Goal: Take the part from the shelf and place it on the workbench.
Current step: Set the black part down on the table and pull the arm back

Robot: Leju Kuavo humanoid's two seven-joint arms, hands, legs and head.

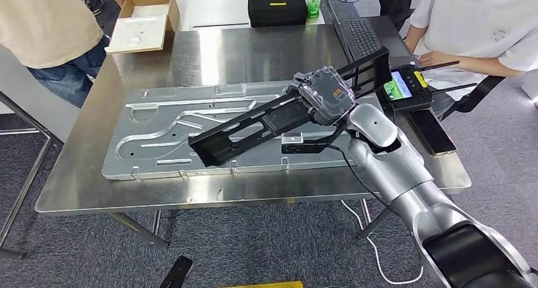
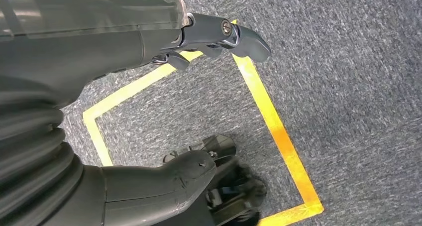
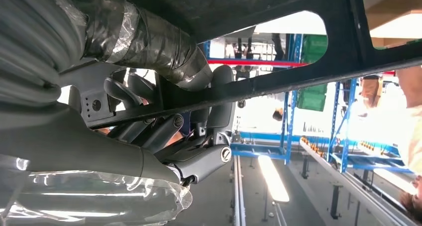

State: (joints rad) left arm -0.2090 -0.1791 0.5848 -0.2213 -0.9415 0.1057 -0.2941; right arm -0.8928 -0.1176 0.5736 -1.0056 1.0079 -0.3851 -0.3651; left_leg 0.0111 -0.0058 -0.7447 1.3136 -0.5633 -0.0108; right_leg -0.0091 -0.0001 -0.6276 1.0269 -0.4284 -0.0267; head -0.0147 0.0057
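The part [image 1: 254,124] is a long black open frame lying slantwise over the steel workbench [image 1: 190,193], its low end near the bench's middle and its high end toward the far right. My right hand [image 1: 322,94] grips it partway along, above the bench. In the right wrist view the fingers [image 3: 164,129] wrap around a black bar of the part [image 3: 308,76]. My left hand [image 2: 199,42] hangs over grey carpet, fingers apart and holding nothing.
A large ribbed metal panel [image 1: 158,132] lies flat on the bench under the part. A cardboard box [image 1: 144,20], a black case [image 1: 277,7] and a keyboard [image 1: 362,37] sit behind. A handheld controller [image 1: 407,87] lies at right. A person stands at far left and another sits at far right.
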